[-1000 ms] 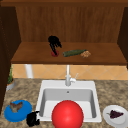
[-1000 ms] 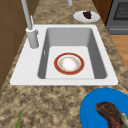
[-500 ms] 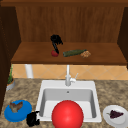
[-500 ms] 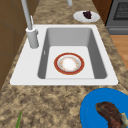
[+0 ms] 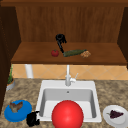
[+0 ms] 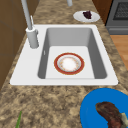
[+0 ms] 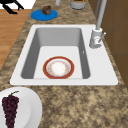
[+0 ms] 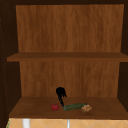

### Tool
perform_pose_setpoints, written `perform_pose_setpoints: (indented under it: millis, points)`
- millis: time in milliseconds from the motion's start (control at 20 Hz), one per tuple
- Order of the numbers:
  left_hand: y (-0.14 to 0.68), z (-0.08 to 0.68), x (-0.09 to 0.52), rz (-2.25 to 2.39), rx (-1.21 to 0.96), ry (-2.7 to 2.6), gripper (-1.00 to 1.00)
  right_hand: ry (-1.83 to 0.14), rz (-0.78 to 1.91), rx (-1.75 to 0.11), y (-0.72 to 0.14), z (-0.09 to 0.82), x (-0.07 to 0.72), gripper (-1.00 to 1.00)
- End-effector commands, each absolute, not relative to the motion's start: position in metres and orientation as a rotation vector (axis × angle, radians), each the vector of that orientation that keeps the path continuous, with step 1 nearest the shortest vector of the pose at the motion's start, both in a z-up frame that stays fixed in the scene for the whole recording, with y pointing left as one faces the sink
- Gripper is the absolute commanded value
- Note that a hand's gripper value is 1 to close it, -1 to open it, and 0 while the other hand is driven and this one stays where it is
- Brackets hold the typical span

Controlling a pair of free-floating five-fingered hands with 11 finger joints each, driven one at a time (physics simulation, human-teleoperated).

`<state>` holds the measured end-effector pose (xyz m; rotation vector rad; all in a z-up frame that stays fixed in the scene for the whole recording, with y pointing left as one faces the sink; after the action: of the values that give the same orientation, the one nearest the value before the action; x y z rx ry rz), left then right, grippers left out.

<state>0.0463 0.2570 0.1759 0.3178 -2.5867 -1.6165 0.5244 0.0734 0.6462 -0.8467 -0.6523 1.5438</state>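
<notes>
Reaching down to the shelf, the right hand has moved rightward, fingers extended, touching the cucumber beside the tomato.

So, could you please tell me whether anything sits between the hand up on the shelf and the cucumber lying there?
Nothing visible does. The right hand hangs above the shelf, one straight finger reaching down to the cucumber at its left end. The tomato sits to the left, the brown food piece beyond the far end.
</notes>
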Motion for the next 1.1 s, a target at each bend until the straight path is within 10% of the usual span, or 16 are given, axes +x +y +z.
perform_pose_setpoints:
  millis: [0,1050]
  points:
    - [0.257,0.176,0.046,-1.616,0.318,-2.587,0.0,-0.681,1.562,-0.803,0.058,0.646,0.531,-1.0]
    - [0.257,0.176,0.046,-1.616,0.318,-2.587,0.0,-0.592,1.551,-0.611,0.017,0.627,0.579,-1.0]
